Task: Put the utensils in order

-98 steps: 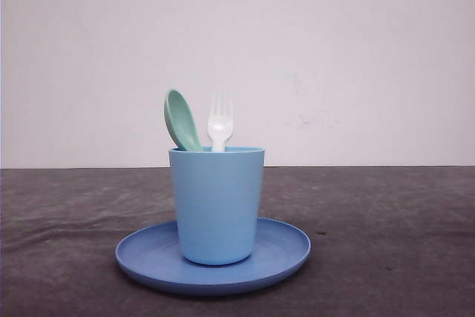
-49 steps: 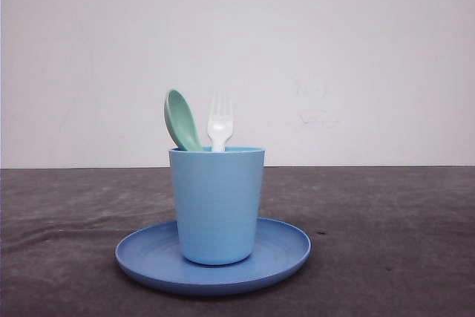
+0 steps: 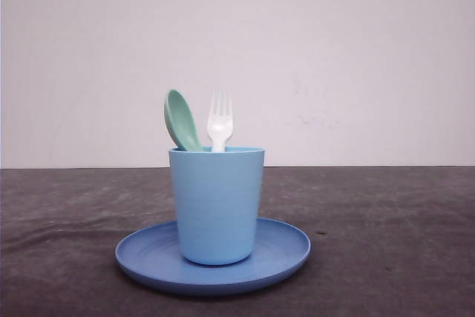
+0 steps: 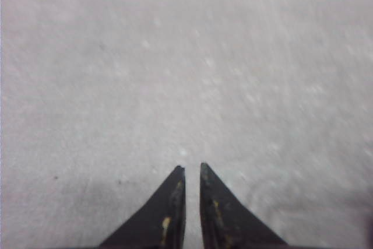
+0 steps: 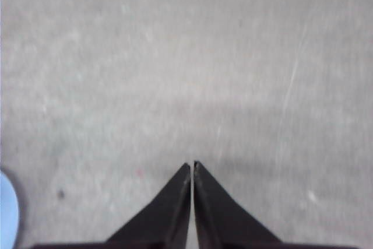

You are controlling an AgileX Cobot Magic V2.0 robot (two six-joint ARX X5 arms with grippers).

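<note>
A mint-green spoon (image 3: 181, 120) and a small white fork (image 3: 220, 122) stand upright in a light blue cup (image 3: 217, 204), heads above the rim. The cup stands on a round blue plate (image 3: 282, 249) in the middle of the dark table. In the left wrist view my left gripper (image 4: 192, 169) hangs over bare grey table, its black fingers nearly together with a thin gap and nothing between them. My right gripper (image 5: 192, 165) is shut over bare table, tips touching, holding nothing.
A plain white wall rises behind the table's far edge (image 3: 371, 167). A sliver of the blue plate (image 5: 7, 205) shows at the side of the right wrist view. Bare table lies on both sides of the plate.
</note>
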